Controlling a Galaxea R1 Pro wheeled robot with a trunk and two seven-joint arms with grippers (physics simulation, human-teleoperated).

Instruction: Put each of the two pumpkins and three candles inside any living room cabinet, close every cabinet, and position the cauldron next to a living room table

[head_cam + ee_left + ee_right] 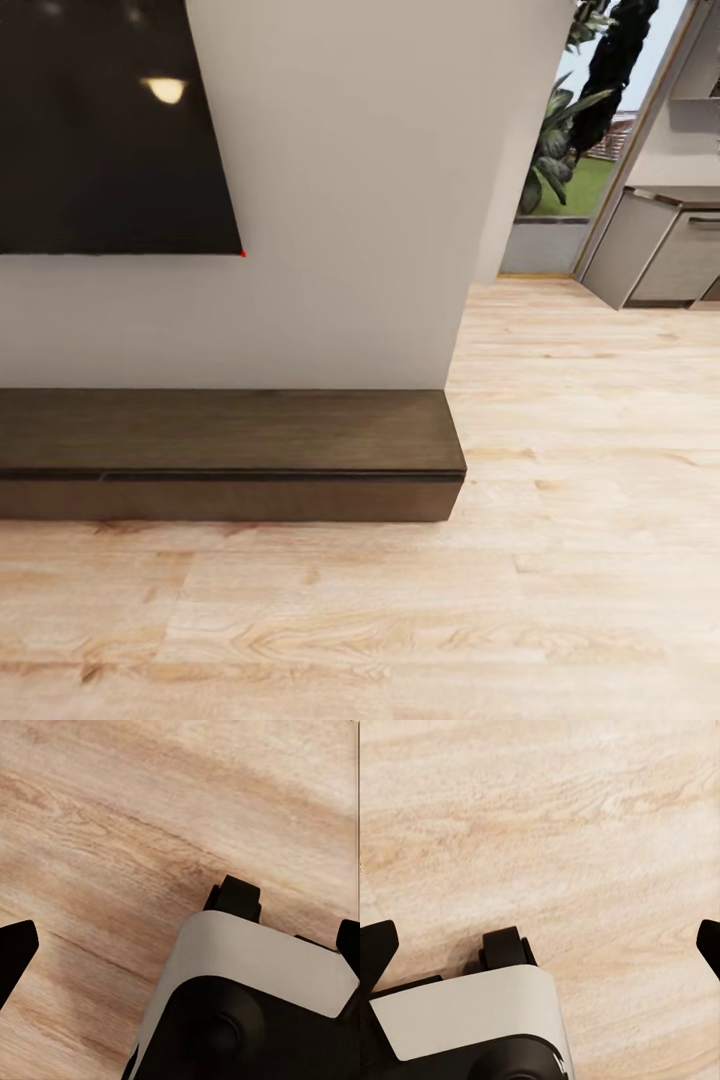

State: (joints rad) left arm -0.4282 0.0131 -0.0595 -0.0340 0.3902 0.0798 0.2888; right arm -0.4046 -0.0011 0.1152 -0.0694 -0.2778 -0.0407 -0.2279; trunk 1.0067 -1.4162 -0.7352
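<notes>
— Since the cabinet [225,455] sits flush against the white wall [340,200], below the dark screen [105,120], with its fronts looking shut, what does the robot do with this moment?

— It uses it to line up. The long dark console runs along the wall and ends right at the wall's corner, and a fair stretch of bare wooden floor [400,620] lies between it and the robot. I judge the step in hand to be travel or search, since neither pumpkins nor candles nor cauldron are in sight here.

— And the hands?

— The left gripper [180,945] has its dark fingertips at opposite edges of its wrist view, spread wide with only floorboards between them. The right gripper [540,945] reads the same, splayed and holding nothing (part of the robot's white-and-black base [472,1020] shows beneath each).

— How to do it well?

— Keep both arms tucked low while the base turns, and stop square to the console. The thin seam along its front may be a drawer edge, though I can't be sure at this angle.
</notes>
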